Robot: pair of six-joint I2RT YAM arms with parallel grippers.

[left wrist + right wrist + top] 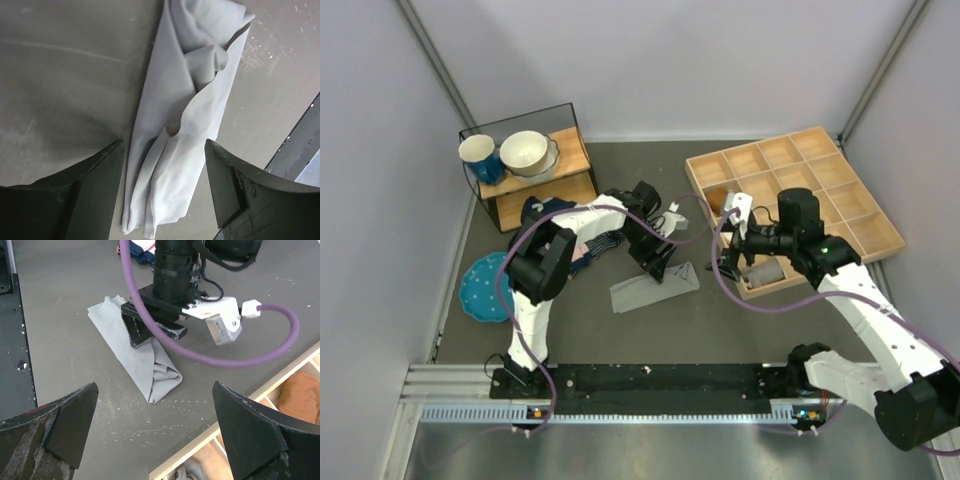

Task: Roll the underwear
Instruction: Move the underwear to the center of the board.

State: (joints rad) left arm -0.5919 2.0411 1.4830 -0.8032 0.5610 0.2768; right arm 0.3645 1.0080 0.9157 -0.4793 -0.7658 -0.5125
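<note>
Underwear (655, 285) is lying as a folded grey strip, centre of the top view. Left gripper (164, 145) is sitting spread, straddling the strip. Right gripper (155, 387) is hanging spread, holding nothing, right of centre.

Risk: jaws catching only 1 loose layer, dragging the fold open, rolling crooked.

A dark grey table (570, 335) is filling the middle of the top view, and in the wrist views its matte surface is showing pale scuffs and white specks. Plain, pale lavender-white walls (670, 60) are closing it in at the top, left and right of the frame. Grey corner struts (435, 60) are slanting down at upper left and upper right. A small wooden shelf (535, 185) is standing at upper left. A black strip (650, 378) is running along the bottom, just above a slotted metal rail (620, 412). Soft, even light is casting only faint shadows.
</note>
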